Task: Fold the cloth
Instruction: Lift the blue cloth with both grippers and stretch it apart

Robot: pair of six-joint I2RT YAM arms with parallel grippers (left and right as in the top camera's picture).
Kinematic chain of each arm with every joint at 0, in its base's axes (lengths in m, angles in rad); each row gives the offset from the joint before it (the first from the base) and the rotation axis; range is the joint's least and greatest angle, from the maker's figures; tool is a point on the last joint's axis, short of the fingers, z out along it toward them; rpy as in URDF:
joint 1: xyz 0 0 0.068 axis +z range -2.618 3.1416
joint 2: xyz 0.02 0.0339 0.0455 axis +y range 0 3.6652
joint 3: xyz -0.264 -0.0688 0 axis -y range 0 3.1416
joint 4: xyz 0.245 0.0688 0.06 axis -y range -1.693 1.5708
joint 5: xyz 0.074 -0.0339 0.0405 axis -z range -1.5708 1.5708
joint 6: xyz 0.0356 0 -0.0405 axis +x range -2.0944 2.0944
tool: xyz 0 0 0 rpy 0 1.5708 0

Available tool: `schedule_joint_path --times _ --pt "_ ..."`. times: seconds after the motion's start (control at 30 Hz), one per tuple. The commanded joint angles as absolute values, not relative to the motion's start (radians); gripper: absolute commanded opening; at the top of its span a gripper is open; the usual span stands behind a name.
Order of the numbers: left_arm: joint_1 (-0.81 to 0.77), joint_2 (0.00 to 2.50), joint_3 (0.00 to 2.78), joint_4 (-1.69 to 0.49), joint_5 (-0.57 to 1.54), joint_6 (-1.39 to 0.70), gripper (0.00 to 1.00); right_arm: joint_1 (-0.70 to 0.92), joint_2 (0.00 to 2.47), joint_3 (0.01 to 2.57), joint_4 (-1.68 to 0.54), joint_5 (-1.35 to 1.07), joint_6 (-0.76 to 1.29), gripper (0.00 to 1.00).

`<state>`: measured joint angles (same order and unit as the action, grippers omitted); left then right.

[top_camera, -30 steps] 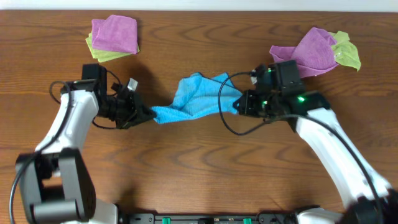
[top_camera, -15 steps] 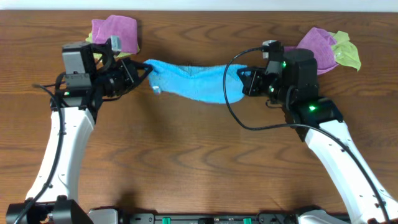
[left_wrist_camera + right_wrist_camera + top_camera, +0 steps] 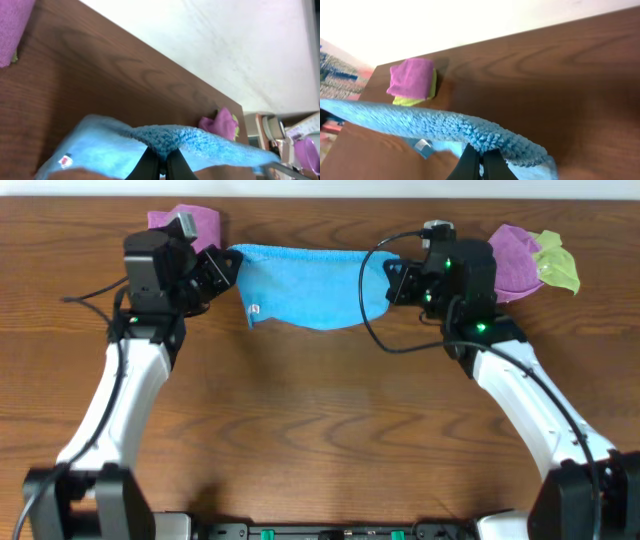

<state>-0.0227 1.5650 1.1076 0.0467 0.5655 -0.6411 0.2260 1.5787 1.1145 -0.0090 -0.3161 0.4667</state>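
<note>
A blue cloth [image 3: 300, 285] hangs stretched between both grippers, raised above the far part of the table, its lower edge sagging. My left gripper [image 3: 226, 262] is shut on the cloth's left top corner; the left wrist view shows the cloth [image 3: 165, 142] pinched between the black fingers [image 3: 148, 165]. My right gripper [image 3: 392, 278] is shut on the right top corner; the right wrist view shows the cloth [image 3: 465, 127] pinched between its fingers [image 3: 469, 162]. A small white label [image 3: 252, 310] hangs on the cloth's left side.
A folded purple cloth on a yellow-green one [image 3: 185, 222] lies at the far left, behind the left gripper. A crumpled purple cloth [image 3: 515, 262] and a yellow-green one [image 3: 557, 265] lie at the far right. A black cable [image 3: 370, 310] loops by the right arm.
Both grippers have lifted and carried the blue cloth toward the table's far edge, and it has gone from a bunched strip to a spread, hanging sheet.
</note>
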Motion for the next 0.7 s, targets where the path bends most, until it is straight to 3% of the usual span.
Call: schedule_joint_path --times 0.0,0.37,0.67 --pt "-0.02 1.641 1.117 0.123 0.544 -0.684 0.06 0.209 1.617 1.189 0.001 -0.276 0.45 0.01" --pt "-0.02 1.684 1.222 0.205 0.559 -0.71 0.06 0.201 1.723 1.339 -0.004 -0.266 0.402 0.01" --pt "-0.02 1.683 1.249 0.145 0.777 -0.671 0.06 0.204 1.697 1.372 -0.12 -0.288 0.357 0.01"
